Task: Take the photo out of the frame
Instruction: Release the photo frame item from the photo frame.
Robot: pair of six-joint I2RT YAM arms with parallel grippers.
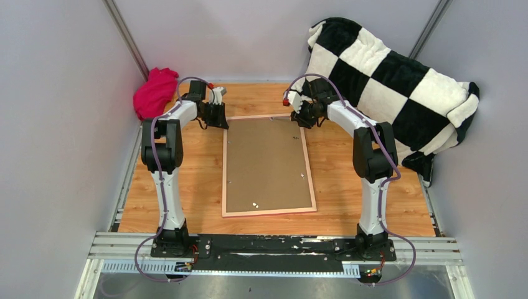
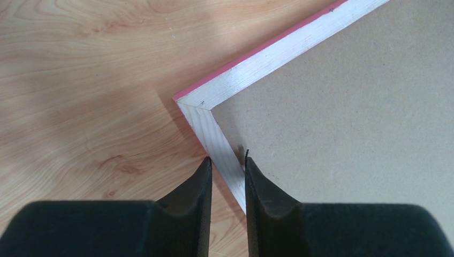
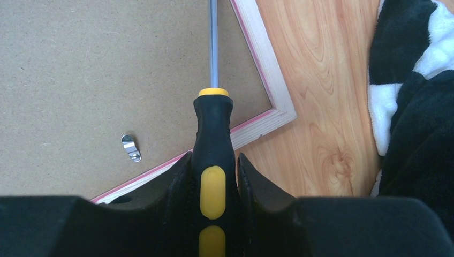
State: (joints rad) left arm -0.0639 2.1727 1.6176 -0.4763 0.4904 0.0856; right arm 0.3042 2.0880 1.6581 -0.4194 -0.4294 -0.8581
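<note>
Right gripper [image 3: 214, 156] nearest the lens: jaws clamped on a black-and-yellow screwdriver [image 3: 213, 120], its shaft reaching out over the backing board [image 3: 80, 64]. Left gripper [image 2: 227, 160] narrow, fingers pinching a side rail of the frame [image 2: 289, 48] just below its far left corner. Frame lies face down on the table [image 1: 348, 193], board in place, several metal clips [image 3: 130, 147] on it. Photo not visible, presumably under the board. Judgement: early stage. Clips, board and photo all remain.

Counted: one frame [image 1: 268, 212], one screwdriver [image 3: 213, 118], one chequered blanket [image 1: 386, 81], one pink cloth [image 1: 154, 92], two arms (left arm [image 1: 163, 168], right arm [image 1: 373, 168]), one worktop [image 1: 187, 187].
</note>
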